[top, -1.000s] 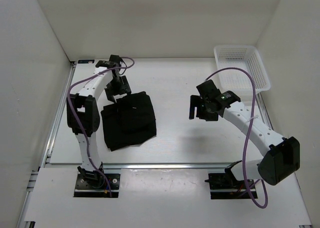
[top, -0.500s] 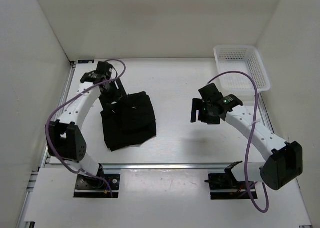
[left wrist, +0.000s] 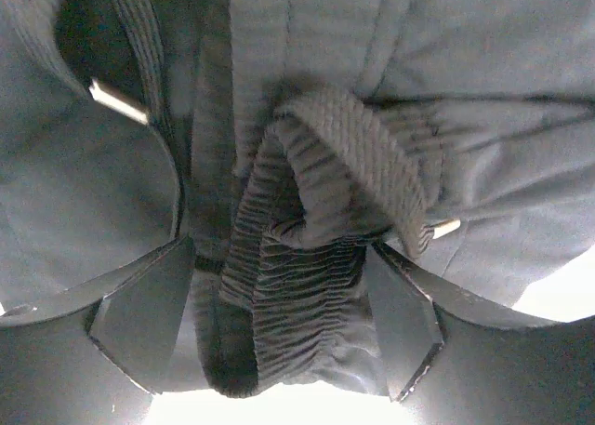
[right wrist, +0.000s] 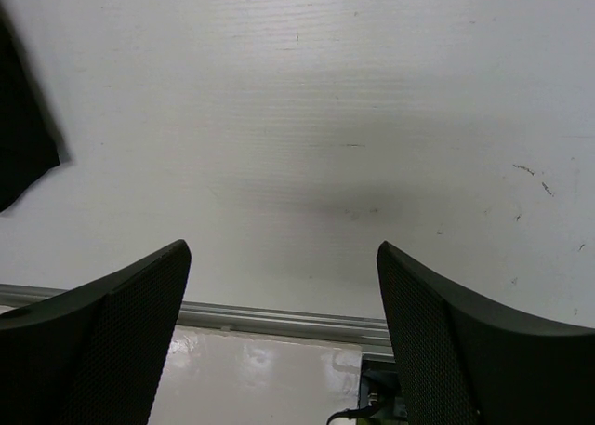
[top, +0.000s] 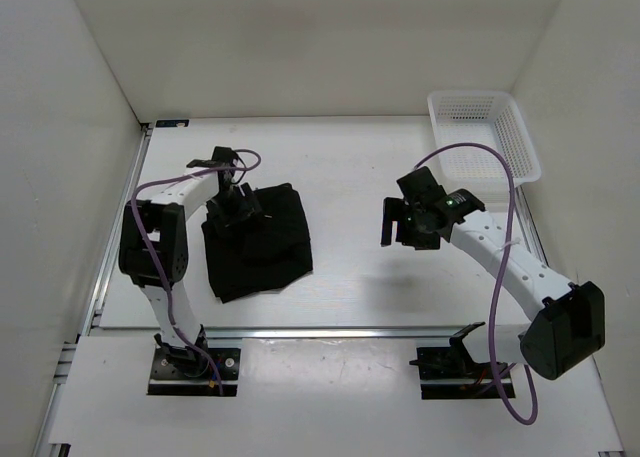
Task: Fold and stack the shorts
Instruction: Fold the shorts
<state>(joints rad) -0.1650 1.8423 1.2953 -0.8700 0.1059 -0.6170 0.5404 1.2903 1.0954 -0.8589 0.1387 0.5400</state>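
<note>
**Now at the waistband: tidying a fold on the left of the table**

Broadly, the flat white table [top: 360, 167] carries one job, and it sits on the left half. The black soft fabric shorts [top: 262, 239] lie there as a roughly square, layered bundle with a loose corner sticking out at the near left. I judge the folding to be well along but not neat yet. No second pair is visible for stacking.

The white plastic mesh basket [top: 487, 137] stands at the far right corner, well apart from the cloth, and looks empty.

The left gripper [top: 235, 199] is down on the far left edge of the bundle. In its wrist view the jaws stand wide apart, straddling the cloth rather than pinching it. The right gripper [top: 400, 222] hovers over bare table near the middle, its jaws also apart and holding nothing.

Between the left fingers [left wrist: 139, 323] a thick ribbed elastic waistband [left wrist: 316, 258] curls up in a bunched loop, while the smooth matte fabric around it falls in soft pleats. Small white cord tips [left wrist: 119, 101] poke out near that band.

The next move probably calls for closing on the bunched band, or pressing it flat, so the bundle squares up. The limp cloth may drag the lower layers along.
</note>
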